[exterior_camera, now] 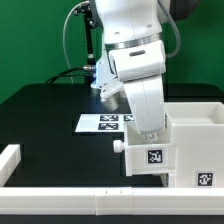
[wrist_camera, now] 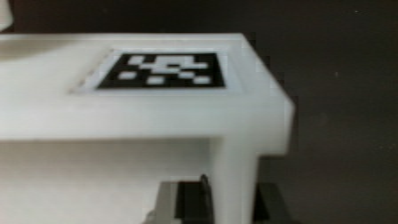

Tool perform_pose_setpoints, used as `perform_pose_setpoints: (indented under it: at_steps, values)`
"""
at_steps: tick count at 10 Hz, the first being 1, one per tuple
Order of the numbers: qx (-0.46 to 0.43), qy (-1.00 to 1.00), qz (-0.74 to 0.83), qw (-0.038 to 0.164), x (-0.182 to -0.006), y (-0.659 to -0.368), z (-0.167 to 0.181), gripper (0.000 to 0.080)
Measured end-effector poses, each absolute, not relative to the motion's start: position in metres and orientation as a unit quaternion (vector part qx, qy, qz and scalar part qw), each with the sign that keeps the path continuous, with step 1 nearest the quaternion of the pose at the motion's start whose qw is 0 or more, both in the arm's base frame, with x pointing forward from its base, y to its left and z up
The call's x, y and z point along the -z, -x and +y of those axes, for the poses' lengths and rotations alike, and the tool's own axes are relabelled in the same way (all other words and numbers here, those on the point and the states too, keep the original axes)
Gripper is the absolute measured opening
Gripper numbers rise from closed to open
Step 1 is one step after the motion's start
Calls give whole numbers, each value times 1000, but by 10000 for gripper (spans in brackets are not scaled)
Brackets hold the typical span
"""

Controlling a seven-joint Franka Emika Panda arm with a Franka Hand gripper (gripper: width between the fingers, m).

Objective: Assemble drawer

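The white robot arm (exterior_camera: 135, 60) reaches down from the top centre of the exterior view onto the white box-shaped drawer body (exterior_camera: 190, 145), which stands on the black bench (exterior_camera: 45, 120) at the right of the frame. The arm's lower end meets the box behind the wall where a black-and-white marker tag (exterior_camera: 155, 156) faces the camera; another tag (exterior_camera: 205, 179) sits lower right. Behind, at frame centre, lies the flat white marker board (exterior_camera: 105, 122). A white rail (exterior_camera: 60, 200) runs along the bottom edge. In the wrist view the fingers (wrist_camera: 217, 200) appear dark and blurred beneath a tagged white block (wrist_camera: 143, 110); whether they grip it, or how wide they stand, cannot be told.
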State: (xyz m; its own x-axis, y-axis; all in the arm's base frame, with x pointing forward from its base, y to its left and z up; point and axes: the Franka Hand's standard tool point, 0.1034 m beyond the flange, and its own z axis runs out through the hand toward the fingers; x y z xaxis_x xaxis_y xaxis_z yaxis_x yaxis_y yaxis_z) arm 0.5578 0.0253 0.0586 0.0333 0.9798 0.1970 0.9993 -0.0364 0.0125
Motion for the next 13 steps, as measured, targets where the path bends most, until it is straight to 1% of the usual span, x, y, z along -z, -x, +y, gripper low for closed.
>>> perform_pose_setpoints:
  at_steps: [5,6,7,8,9,10,11,12,13]
  values:
    - [74,726,-680,66,-59,-558,28,31]
    - [74,727,-680,66,-59,-558,28,143]
    - [72,728,-679,65,-64,-559,24,143]
    - [69,727,-681,60,-74,-560,21,289]
    - [65,726,-682,57,-84,-561,19,462]
    - [58,726,-683,58,-93,-562,15,462]
    - [54,727,-683,56,-104,-566,7,604]
    - [52,727,-682,52,-110,-569,-3,636]
    - [50,730,-680,53,-110,-568,-15,636]
